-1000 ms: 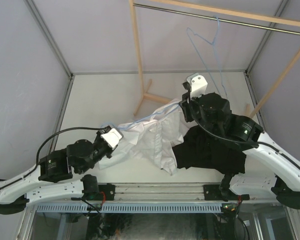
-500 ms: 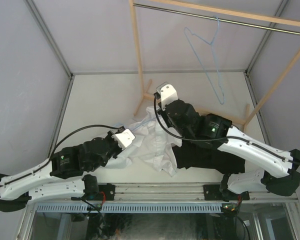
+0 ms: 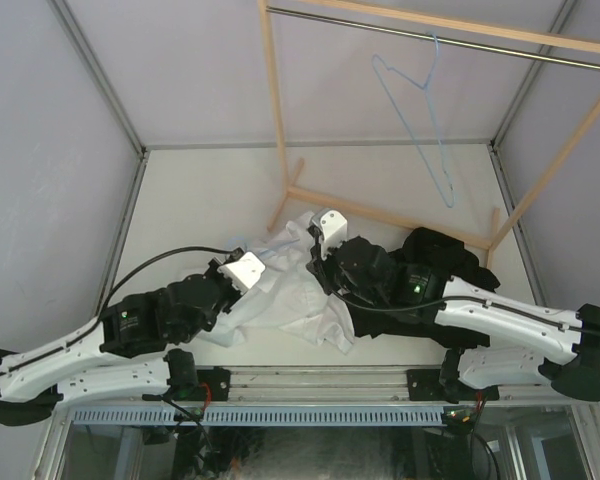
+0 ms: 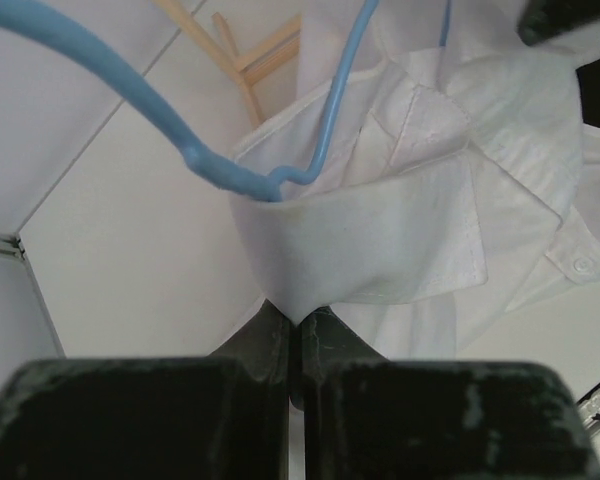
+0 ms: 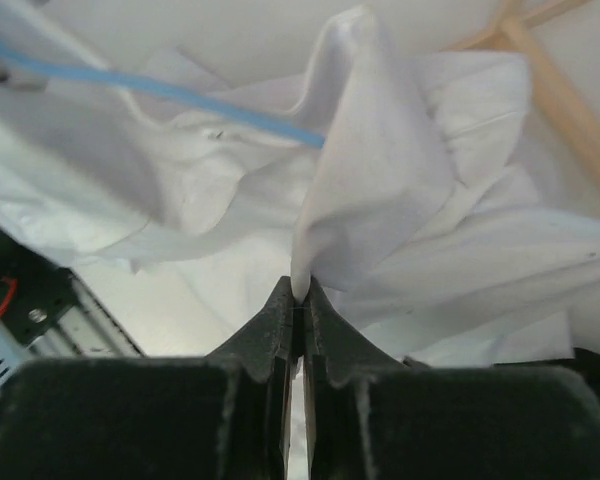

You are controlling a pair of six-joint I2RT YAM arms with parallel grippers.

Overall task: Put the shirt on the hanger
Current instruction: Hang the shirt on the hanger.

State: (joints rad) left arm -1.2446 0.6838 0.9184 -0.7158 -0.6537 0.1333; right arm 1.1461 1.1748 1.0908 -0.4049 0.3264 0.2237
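The white shirt (image 3: 302,300) lies bunched on the table between my two arms. A thin blue hanger (image 4: 220,172) runs into its collar opening; its wire also crosses the cloth (image 5: 180,95) in the right wrist view. My left gripper (image 4: 298,315) is shut on a fold of the collar edge of the shirt (image 4: 420,220). My right gripper (image 5: 300,290) is shut on a raised fold of the shirt (image 5: 400,180). From above, the left gripper (image 3: 263,265) and right gripper (image 3: 317,255) sit close together over the shirt.
A second blue hanger (image 3: 427,120) hangs from the metal rod (image 3: 460,40) of the wooden rack (image 3: 277,110). The rack's base bar (image 3: 380,212) lies just behind the shirt. A black garment (image 3: 435,255) lies under my right arm.
My right arm has swung down and left from beside the hanging hanger, bringing its fold of shirt toward the left gripper. The left gripper has shifted slightly right. The shirt is more bunched.
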